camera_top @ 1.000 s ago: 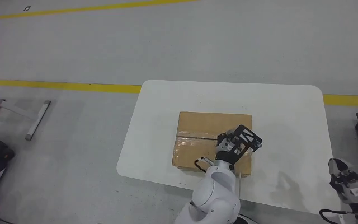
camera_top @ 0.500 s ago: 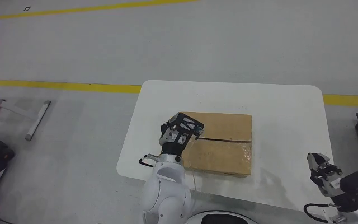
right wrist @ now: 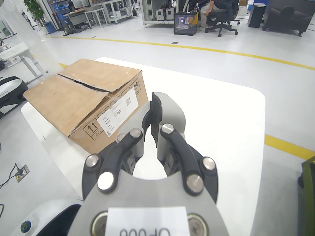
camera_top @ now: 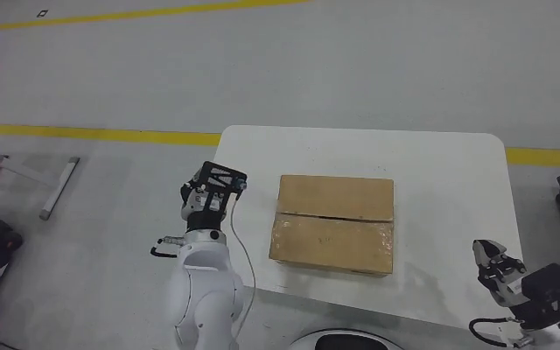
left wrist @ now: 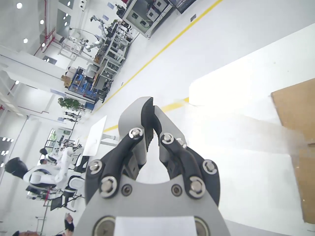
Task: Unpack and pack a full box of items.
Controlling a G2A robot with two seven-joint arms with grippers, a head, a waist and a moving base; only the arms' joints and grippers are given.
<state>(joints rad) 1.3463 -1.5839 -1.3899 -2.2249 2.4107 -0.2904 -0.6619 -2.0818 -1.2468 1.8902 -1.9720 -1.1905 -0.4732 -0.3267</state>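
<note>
**A:** Status on the box (camera_top: 332,223)?

**B:** Closed. It sits mid worktop (camera_top: 437,157), nearer the robot's edge than the far one. Both top flaps (right wrist: 66,96) are down. The seam (camera_top: 332,215) runs the long way and gapes slightly. The near flap looks glossy, probably tape. Nothing is out of it.

**A:** Which step, then?

**B:** I'd call it the very end of the job. No flap lifted, no item on the worktop.

**A:** Grippers?

**B:** Left gripper (camera_top: 216,185) is out at the worktop's left edge, apart from the box. Its pads are pressed together with nothing between them. Right gripper (right wrist: 153,106) hangs by the near right corner of the worktop, also apart from the box, pads together and empty.

**A:** Next move?

**B:** My read: the left gripper goes on drawing back to the left, off the worktop, and the box stays closed.

**A:** Any markings?

**B:** There's a white label (right wrist: 118,112) on the end face toward the right arm, with a code square and lines of print too small to make out. Beside it is a printed this-way-up arrow mark (right wrist: 93,128), and more symbols sit partly under the label. A white tag (right wrist: 147,216) is on the right gripper's base, its print cut off at the frame edge.
</note>
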